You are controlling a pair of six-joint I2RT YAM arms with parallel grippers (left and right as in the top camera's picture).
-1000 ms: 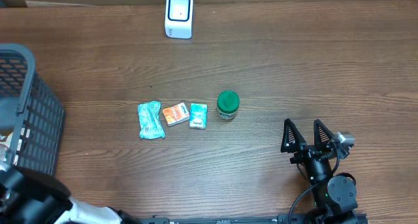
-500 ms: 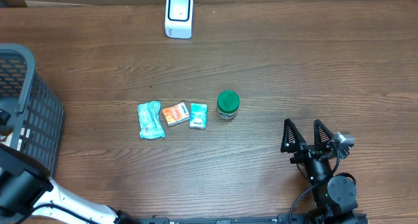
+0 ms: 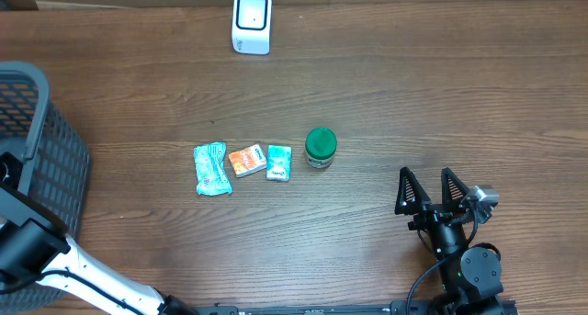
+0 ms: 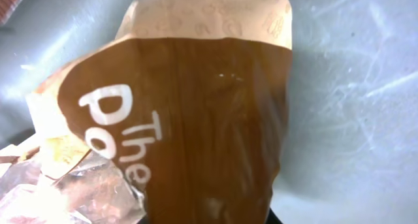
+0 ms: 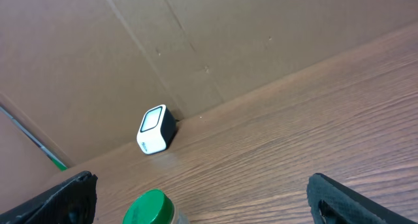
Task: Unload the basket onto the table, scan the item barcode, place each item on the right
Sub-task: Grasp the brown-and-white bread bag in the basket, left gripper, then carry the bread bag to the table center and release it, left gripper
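A brown packet with white lettering fills the left wrist view, pressed right up at my left gripper's jaws, which are shut on it; the fingers themselves are hidden behind it. Beside it lies a clear crinkled wrapper. In the overhead view the left arm shows, reaching into the grey basket. The white scanner stands at the table's far edge, also seen as the scanner against the cardboard wall. My right gripper rests open and empty at the near right.
Mid-table lie a teal packet, an orange packet, a small teal packet and a green-lidded jar. The jar sits to the left of the right gripper. A cardboard wall backs the table.
The left arm has shifted at the basket and its jaws have closed from wide open. The right arm and the table items have not moved.
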